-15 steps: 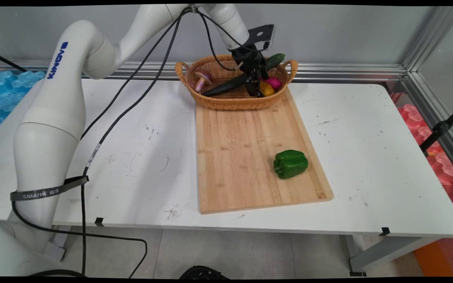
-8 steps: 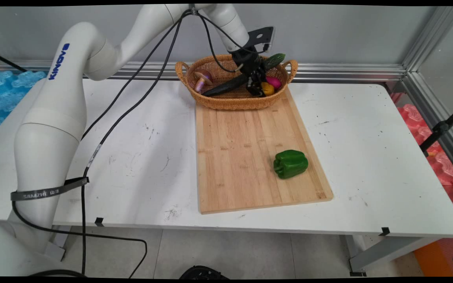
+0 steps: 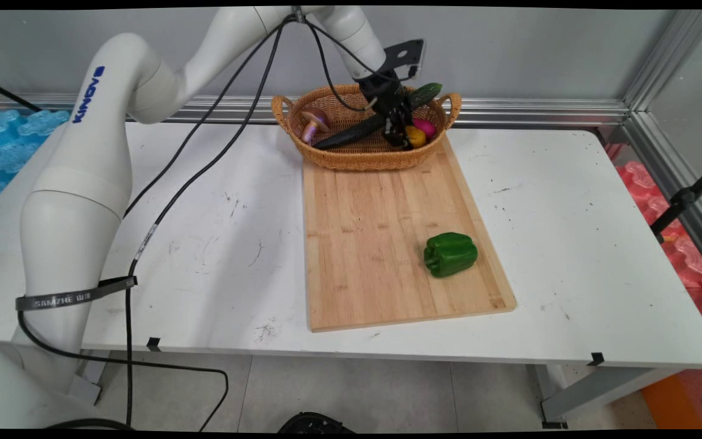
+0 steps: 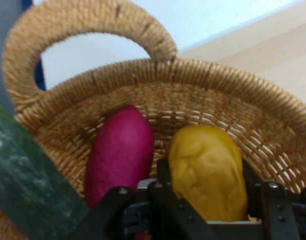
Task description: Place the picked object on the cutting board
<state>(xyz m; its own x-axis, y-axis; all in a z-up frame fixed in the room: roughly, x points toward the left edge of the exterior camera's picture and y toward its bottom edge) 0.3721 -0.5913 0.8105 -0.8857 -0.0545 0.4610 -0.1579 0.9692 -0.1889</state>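
My gripper [image 3: 402,138] reaches down into the right half of a wicker basket [image 3: 357,160] at the back of the table. In the hand view the gripper [image 4: 205,175] is shut on a yellow potato [image 4: 208,150], with one finger on each side of it. That potato [image 3: 415,136] shows just right of the fingers in the main view. A magenta sweet potato [image 4: 120,150] lies beside it against the basket wall [image 4: 193,75]. A dark green cucumber [image 3: 351,133] leans across the basket, passing behind the hand.
A purple mushroom [image 3: 313,121] lies in the basket's left half. A wooden cutting board [image 3: 375,244] runs from the basket toward the near edge, with a green bell pepper [image 3: 450,254] on its right side. Black cables hang from the arm.
The gripper has closed inside the basket, staying in about the same spot. The pepper and board are unmoved.
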